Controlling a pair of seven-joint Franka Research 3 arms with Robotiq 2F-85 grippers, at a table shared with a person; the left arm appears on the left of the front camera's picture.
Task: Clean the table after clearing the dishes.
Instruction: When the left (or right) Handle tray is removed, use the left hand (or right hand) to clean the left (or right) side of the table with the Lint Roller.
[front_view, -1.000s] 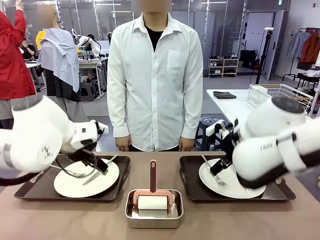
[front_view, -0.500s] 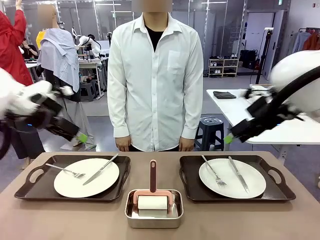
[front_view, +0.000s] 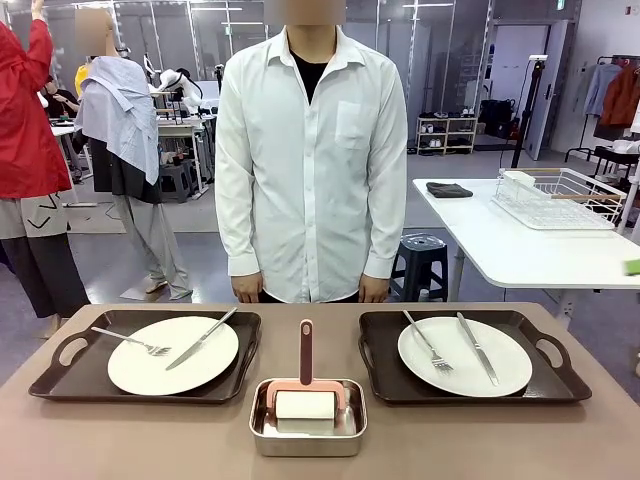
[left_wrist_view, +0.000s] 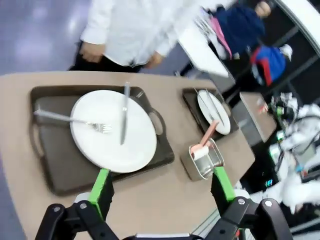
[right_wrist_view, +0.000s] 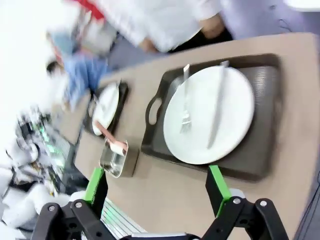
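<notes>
Left gripper gapes wide, empty, away from the left plate; right gripper likewise away from the right plate; table beneath.

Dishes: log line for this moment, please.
left fingers open | right fingers open | plates on trays, uncleared | lint roller in steel tray

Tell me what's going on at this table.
Nothing is being handled. The left plate and right plate sit on brown trays on the table with forks and knives on them, not yet cleared. The left gripper and right gripper hover open above it. A roller rests in the steel tray; the person stands at the far side.
</notes>
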